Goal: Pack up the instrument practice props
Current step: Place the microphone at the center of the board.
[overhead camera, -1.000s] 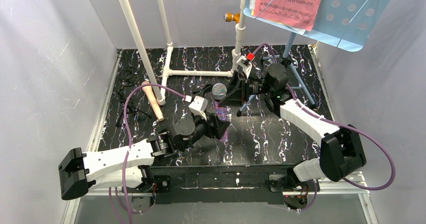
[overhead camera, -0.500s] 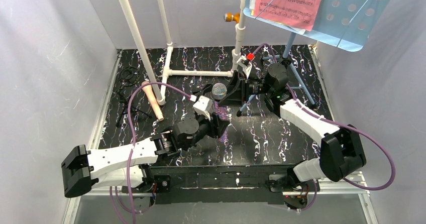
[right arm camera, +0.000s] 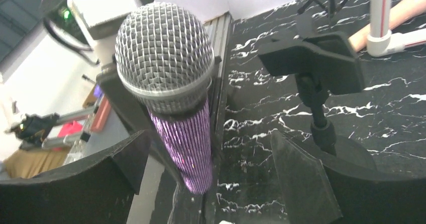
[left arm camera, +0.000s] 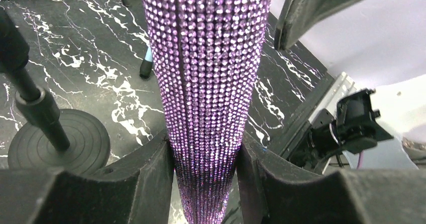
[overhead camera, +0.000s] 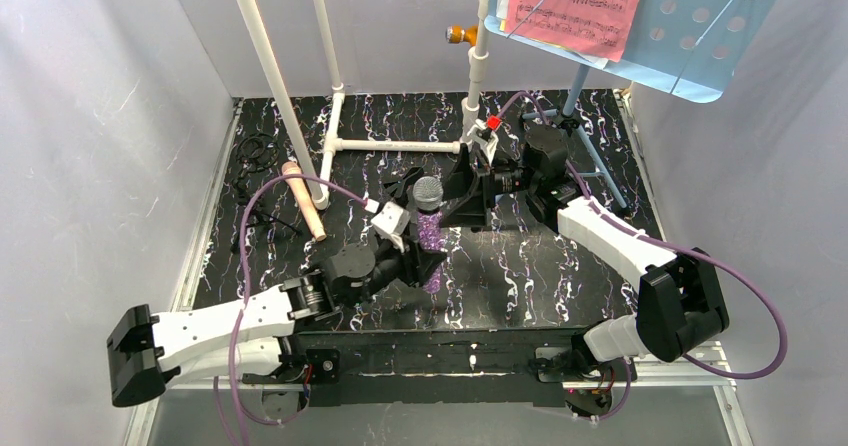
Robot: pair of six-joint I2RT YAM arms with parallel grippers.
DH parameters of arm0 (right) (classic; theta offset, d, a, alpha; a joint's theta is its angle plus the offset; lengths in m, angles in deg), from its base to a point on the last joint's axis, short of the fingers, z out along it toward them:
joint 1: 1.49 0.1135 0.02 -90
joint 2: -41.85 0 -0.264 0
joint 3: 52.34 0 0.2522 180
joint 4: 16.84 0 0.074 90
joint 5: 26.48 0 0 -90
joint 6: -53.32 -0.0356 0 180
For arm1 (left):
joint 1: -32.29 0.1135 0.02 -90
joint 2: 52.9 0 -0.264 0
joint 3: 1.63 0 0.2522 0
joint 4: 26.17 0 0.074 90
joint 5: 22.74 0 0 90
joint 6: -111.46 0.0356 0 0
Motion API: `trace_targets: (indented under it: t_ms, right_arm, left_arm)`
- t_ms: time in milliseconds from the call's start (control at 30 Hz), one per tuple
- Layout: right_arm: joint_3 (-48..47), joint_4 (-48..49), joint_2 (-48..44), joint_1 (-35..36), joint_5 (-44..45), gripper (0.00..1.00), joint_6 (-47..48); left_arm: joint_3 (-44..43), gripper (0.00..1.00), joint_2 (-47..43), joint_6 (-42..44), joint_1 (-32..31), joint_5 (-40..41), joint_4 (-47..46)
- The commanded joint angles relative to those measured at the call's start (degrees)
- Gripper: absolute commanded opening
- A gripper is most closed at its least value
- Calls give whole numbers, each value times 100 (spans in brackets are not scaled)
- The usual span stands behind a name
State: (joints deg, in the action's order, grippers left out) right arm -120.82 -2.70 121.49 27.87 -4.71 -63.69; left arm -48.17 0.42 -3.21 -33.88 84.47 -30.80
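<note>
- Purple glittery microphone (left arm camera: 208, 98) looked stiff and bumpy; best held by its thin handle.
- Left gripper (left arm camera: 206, 156) pinched that handle.
- Right gripper (right arm camera: 216, 161) was spread wide.

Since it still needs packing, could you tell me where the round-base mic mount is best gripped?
Probably take the round-base mic mount by its thin upright stem, between clip and base disc, coming in level from the side: the stem is slim enough to pinch, while clip and disc look too broad.
</note>
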Motion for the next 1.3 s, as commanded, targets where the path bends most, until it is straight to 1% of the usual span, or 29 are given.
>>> trace_targets:
  t_ms: [0, 100, 133, 267, 400, 467, 600, 733, 833, 1033, 1100, 1167, 1200, 1267]
  right_arm:
    - [-447, -1156, -130, 17, -689, 98, 1611]
    - [-609, -2388, -163, 17, -922, 98, 2830]
    - [-624, -2519, -167, 9, -952, 98, 3017]
    - [-589, -2622, -159, -16, -795, 98, 3233]
    - [-583, -2749, -144, -64, -378, 98, 3390]
    - [-619, -3011, -137, -111, -173, 98, 3593]
    - [-650, -3211, -128, -175, 128, 98, 3810]
    - [-631, -3212, -115, -194, 245, 98, 3836]
    - [-619, -3204, -115, -216, 304, 98, 3847]
    - [-597, -3179, -106, -247, 373, 98, 3845]
    - [-586, -3169, -100, -256, 384, 98, 3843]
    - [-584, -3160, -102, -269, 390, 98, 3837]
    - [-584, -3153, -102, -273, 389, 98, 3835]
    - [-576, -3136, -99, -290, 389, 98, 3829]
  left_arm:
    - [220, 0, -830, 184, -19, -265, 272]
    - [124, 0, -1124, 155, -19, -363, 1136]
    - [48, 0, -1177, 106, -13, -386, 1451]
    - [-204, 0, -1245, 50, -14, -552, 2774]
    - [-75, 0, -1559, -116, -10, -617, 3384]
    - [64, 0, -1804, -303, -11, -496, 3559]
    - [264, 0, -2314, -768, -10, -66, 4012]
    - [266, 0, -2659, -1508, -10, 730, 4835]
    - [159, 0, -2751, -2074, -10, 1269, 5538]
    - [-50, 0, -2574, -2896, 18, 1938, 6371]
    - [-101, 0, -2429, -3060, 184, 1929, 6500]
    - [-138, 0, -2310, -3012, 507, 1708, 6481]
    - [-149, 0, -2262, -2923, 780, 1507, 6422]
    - [-142, 0, -2117, -2595, 1517, 896, 6218]
